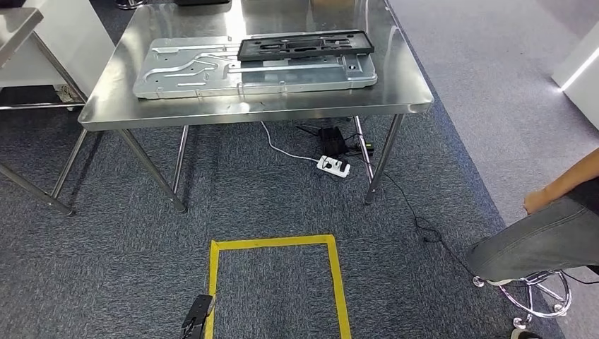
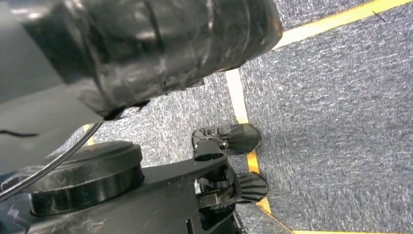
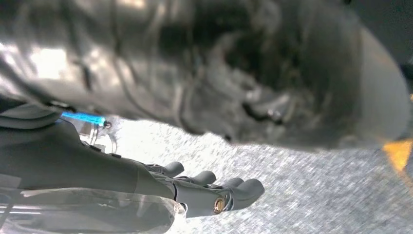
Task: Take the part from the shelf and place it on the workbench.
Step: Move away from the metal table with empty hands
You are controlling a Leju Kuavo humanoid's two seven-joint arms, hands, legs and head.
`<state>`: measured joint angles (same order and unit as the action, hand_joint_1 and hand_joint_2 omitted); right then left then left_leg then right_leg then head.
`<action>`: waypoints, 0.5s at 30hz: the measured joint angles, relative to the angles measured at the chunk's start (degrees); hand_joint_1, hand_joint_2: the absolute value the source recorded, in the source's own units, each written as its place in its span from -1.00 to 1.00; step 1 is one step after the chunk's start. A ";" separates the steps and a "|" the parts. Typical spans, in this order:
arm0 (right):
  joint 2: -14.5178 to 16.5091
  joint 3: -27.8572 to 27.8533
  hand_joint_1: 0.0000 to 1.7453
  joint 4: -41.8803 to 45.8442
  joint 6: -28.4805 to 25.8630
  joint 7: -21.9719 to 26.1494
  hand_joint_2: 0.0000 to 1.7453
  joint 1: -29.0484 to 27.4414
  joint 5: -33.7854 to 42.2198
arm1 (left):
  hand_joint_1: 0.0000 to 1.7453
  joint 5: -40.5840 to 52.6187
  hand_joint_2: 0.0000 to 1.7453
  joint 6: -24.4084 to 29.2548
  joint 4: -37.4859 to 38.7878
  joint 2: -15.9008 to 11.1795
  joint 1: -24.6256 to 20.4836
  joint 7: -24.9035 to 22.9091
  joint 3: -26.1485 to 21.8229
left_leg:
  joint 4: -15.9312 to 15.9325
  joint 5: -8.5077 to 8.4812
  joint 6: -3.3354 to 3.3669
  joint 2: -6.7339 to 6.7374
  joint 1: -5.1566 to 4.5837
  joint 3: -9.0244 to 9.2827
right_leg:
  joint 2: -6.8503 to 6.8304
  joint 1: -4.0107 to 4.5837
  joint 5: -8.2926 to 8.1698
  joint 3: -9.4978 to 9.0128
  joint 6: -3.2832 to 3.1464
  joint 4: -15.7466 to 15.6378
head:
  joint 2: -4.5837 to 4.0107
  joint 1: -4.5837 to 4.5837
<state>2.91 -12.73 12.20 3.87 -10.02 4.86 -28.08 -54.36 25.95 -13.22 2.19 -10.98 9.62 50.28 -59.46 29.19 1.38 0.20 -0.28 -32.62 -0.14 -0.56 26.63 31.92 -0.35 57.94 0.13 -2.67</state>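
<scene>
- The black part (image 1: 305, 45) lies flat on a big grey metal plate (image 1: 212, 70) on the shiny counter (image 1: 395, 88), far ahead of both hands.
- The left hand (image 2: 229, 165) hangs low over the yellow tape (image 1: 337, 282). Its fingers (image 2: 251, 186) are apart and hold nothing.
- The right hand (image 3: 204, 192) hangs over the grey carpet (image 3: 302, 195). Its fingers (image 3: 246, 189) are stretched out and hold nothing.

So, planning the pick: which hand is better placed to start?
Left, probably: the left hand hangs open by the yellow tape, on the side of the second steel table. The right hand hangs open too, no nearer anything.
</scene>
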 joint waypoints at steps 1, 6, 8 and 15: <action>0.01 -0.01 -1.00 -0.04 0.00 -0.02 -1.00 0.03 0.00 | -1.00 0.00 -1.00 0.00 0.00 -0.01 0.00 0.00 0.02 | -2.47 1.60 -0.30 -0.02 0.11 -1.13 | -0.04 -0.07 -0.20 0.10 -0.32 -0.15 | 0.00 -0.09; 0.02 -0.02 -1.00 -0.24 0.02 -0.09 -1.00 0.05 -0.01 | -1.00 -0.02 -1.00 -0.01 0.00 -0.01 0.25 0.00 0.26 | -13.41 5.40 -0.99 -0.02 0.37 -5.76 | -0.07 0.11 -0.51 0.81 -0.69 0.00 | 0.00 -0.26; 0.02 -0.02 -1.00 -0.31 0.02 -0.10 -1.00 0.06 -0.01 | -1.00 -0.01 -1.00 -0.01 0.00 -0.01 0.21 0.00 0.33 | -6.01 1.69 -0.58 -0.01 0.34 -1.90 | -0.03 0.11 -0.56 0.75 -0.60 0.08 | 0.00 -0.26; 0.18 -0.04 -1.00 -0.40 0.02 -0.10 -1.00 0.20 -0.01 | -1.00 0.00 -1.00 0.02 0.00 -0.01 0.07 0.00 0.40 | 3.02 -1.35 1.38 -0.10 0.08 2.07 | 0.02 0.23 -0.06 1.52 1.23 1.20 | 0.00 -0.14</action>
<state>3.09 -12.76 11.80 3.89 -10.12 5.06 -28.09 -54.36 25.97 -13.22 2.19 -10.90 9.62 50.69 -56.44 27.85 2.75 0.09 -0.20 -30.55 -0.11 -0.33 26.57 33.44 0.88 59.14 0.13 -2.81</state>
